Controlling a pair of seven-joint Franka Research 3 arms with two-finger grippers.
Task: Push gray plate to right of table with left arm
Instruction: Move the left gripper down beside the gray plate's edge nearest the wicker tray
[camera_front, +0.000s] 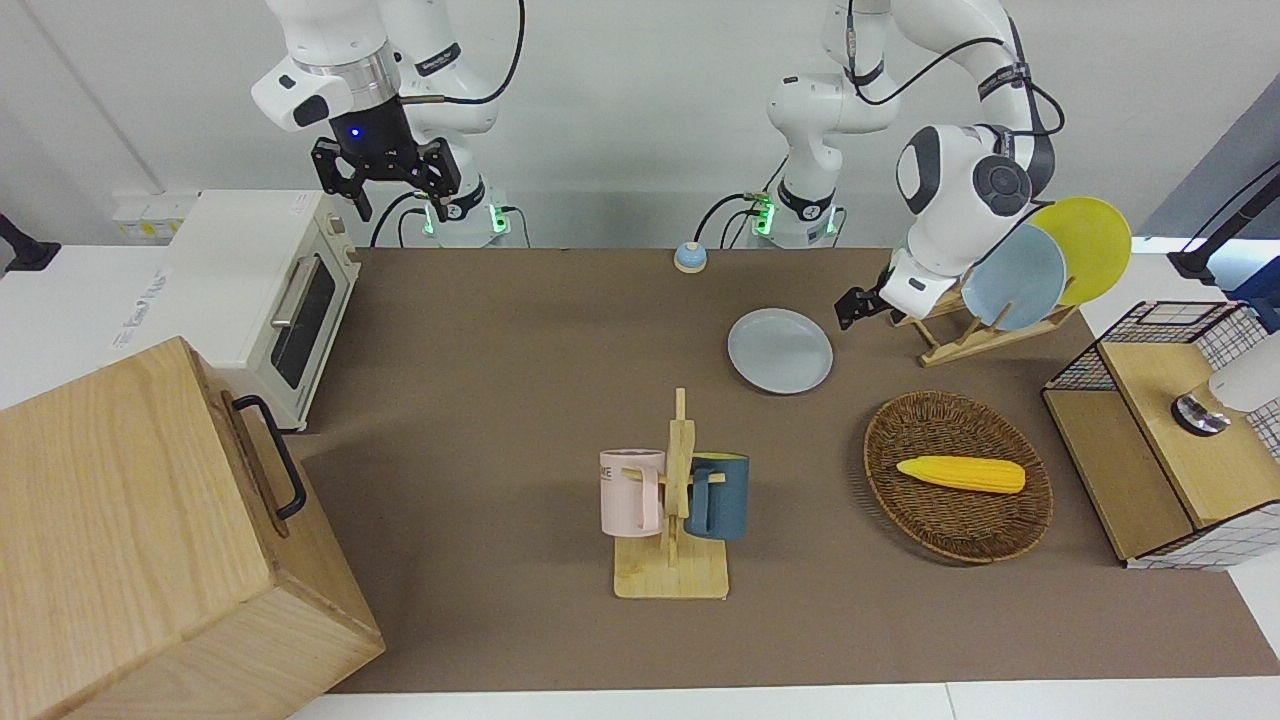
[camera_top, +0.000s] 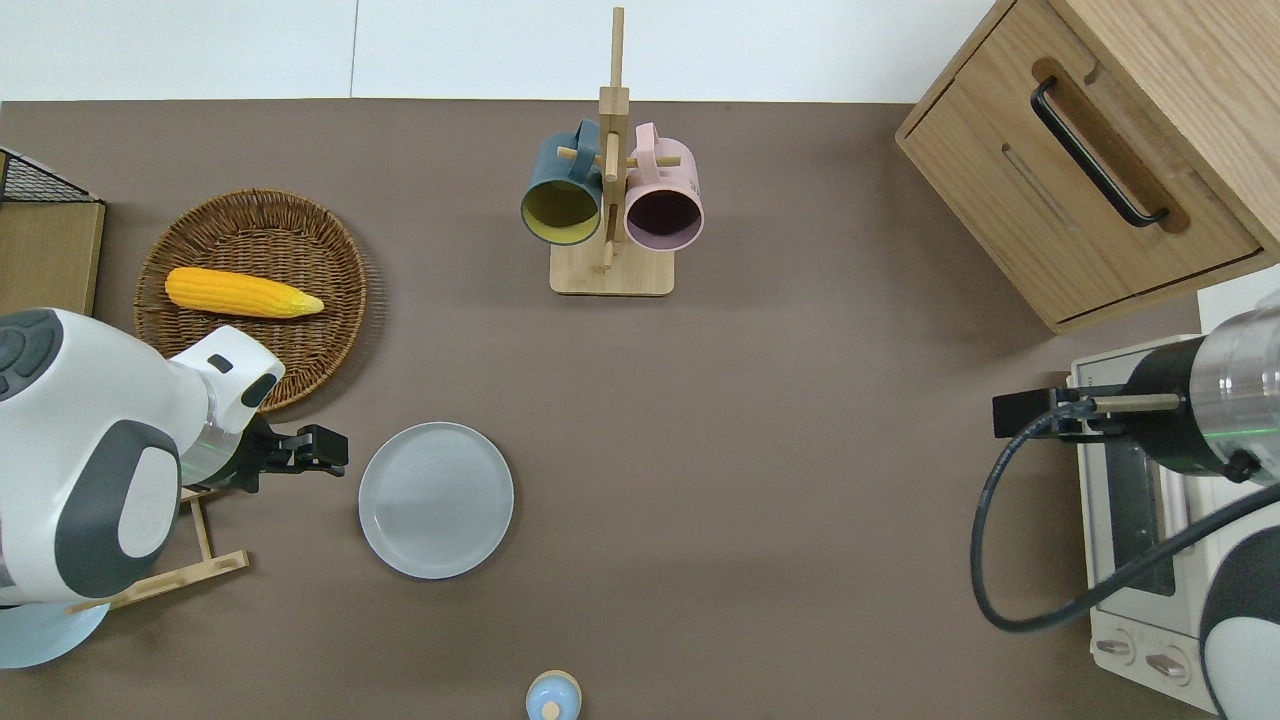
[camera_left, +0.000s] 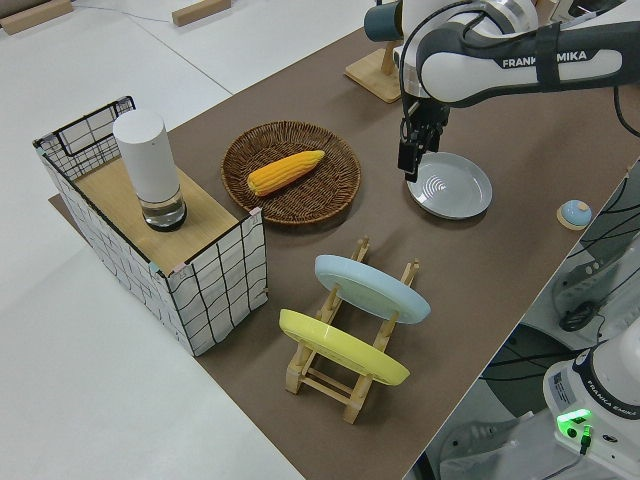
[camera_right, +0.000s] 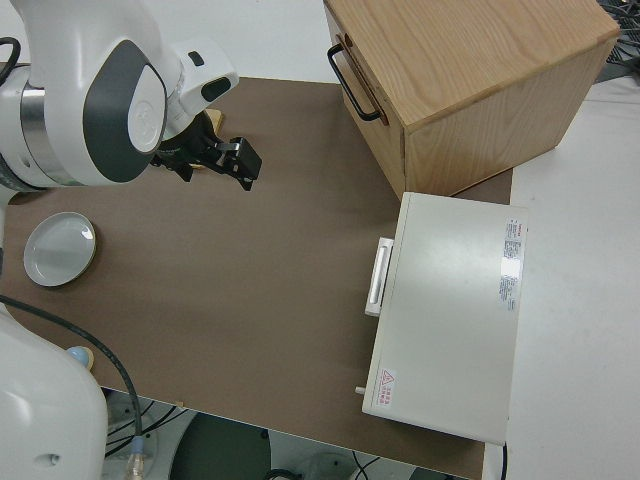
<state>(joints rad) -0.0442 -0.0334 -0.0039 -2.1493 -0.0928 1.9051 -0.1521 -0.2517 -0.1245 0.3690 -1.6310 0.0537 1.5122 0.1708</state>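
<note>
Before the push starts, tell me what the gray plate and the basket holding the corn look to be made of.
Gray plate: probably glazed ceramic, possibly melamine; it is smooth and pale, with faint concentric rings and a soft sheen.

Basket: woven wicker or rattan, matte brown; coiled strands show across its rim and floor around the corn.

Left arm (camera_top: 90, 450) bent low at left edge of overhead frame, wrist angled down, left gripper (camera_top: 325, 452) pointing frame-right. Right arm (camera_front: 340, 70) parked, upper left of front frame.
</note>
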